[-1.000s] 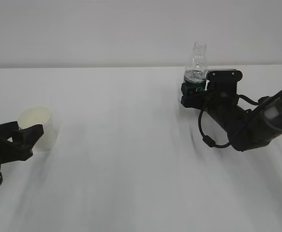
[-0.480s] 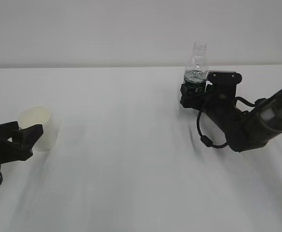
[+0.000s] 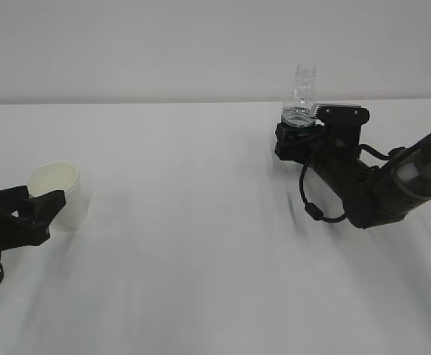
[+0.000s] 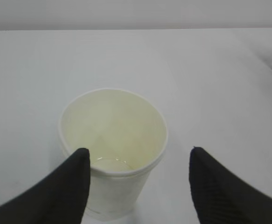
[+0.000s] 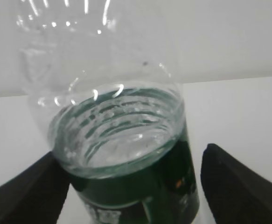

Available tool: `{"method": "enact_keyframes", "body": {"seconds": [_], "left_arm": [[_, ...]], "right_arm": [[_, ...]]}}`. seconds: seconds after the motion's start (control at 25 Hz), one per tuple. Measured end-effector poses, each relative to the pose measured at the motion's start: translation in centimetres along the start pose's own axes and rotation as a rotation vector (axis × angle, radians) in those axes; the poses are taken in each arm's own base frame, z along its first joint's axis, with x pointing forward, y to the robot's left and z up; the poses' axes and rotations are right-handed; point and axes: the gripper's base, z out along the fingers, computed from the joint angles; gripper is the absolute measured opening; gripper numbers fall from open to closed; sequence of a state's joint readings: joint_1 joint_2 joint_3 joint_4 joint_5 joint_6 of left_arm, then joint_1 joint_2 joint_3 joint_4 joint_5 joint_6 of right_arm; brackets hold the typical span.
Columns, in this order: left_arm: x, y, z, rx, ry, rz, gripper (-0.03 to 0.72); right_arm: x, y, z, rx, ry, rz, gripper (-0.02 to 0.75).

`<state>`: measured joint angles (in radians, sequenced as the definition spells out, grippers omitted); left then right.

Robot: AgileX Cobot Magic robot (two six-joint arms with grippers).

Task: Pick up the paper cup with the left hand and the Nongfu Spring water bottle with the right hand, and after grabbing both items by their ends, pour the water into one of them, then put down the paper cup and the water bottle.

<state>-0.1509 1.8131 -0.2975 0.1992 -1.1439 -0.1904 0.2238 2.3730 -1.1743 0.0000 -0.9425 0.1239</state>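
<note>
The white paper cup (image 3: 57, 191) (image 4: 113, 135) stands upright on the table at the left. My left gripper (image 3: 46, 201) (image 4: 139, 154) is open around its lower part: the left finger (image 4: 75, 182) is against the cup wall and the right finger (image 4: 215, 186) stands clear of it. A thin shiny ring shows at the cup's bottom. The clear Nongfu Spring water bottle (image 3: 301, 92) (image 5: 126, 140), uncapped and upright at the back right, has its green label between the fingers of my open right gripper (image 3: 296, 137) (image 5: 133, 161). A gap shows at the right finger (image 5: 233, 182). Water (image 5: 117, 137) fills its lower half.
The white table (image 3: 200, 244) runs back to a pale wall. The right arm (image 3: 381, 188), with its looped cable (image 3: 313, 207), lies low over the right side of the table. Bare tabletop separates the cup and the bottle.
The right arm has shifted slightly forward and left around the bottle, covering more of the green label. The cup, the bottle and the left gripper have stayed where they were.
</note>
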Motion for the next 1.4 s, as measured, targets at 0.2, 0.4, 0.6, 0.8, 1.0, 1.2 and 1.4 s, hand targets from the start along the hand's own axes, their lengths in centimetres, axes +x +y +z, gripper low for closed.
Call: {"method": "enact_keyframes", "body": {"seconds": [0.2, 0.4, 0.6, 0.8, 1.0, 1.2, 1.4], "left_arm": [[0.0, 0.0, 0.0, 0.000, 0.000, 0.000, 0.473], [0.0, 0.0, 0.0, 0.000, 0.000, 0.000, 0.473], [0.0, 0.0, 0.0, 0.000, 0.000, 0.000, 0.471], [0.0, 0.0, 0.0, 0.000, 0.000, 0.000, 0.468], [0.0, 0.0, 0.0, 0.000, 0.000, 0.000, 0.466], [0.0, 0.0, 0.0, 0.000, 0.000, 0.000, 0.465], [0.0, 0.0, 0.0, 0.000, 0.000, 0.000, 0.465]], "right_arm": [[-0.1, 0.0, 0.0, 0.000, -0.002, 0.000, 0.611], [0.0, 0.0, 0.0, 0.000, 0.002, -0.002, 0.543], [0.0, -0.1, 0.0, 0.002, 0.001, -0.012, 0.535], [0.0, 0.0, 0.0, -0.008, 0.002, -0.024, 0.533], [0.1, 0.1, -0.2, -0.013, 0.008, -0.045, 0.533], [0.0, 0.1, -1.0, -0.013, 0.014, -0.069, 0.531], [-0.1, 0.1, -2.3, -0.016, 0.001, -0.073, 0.526]]}}
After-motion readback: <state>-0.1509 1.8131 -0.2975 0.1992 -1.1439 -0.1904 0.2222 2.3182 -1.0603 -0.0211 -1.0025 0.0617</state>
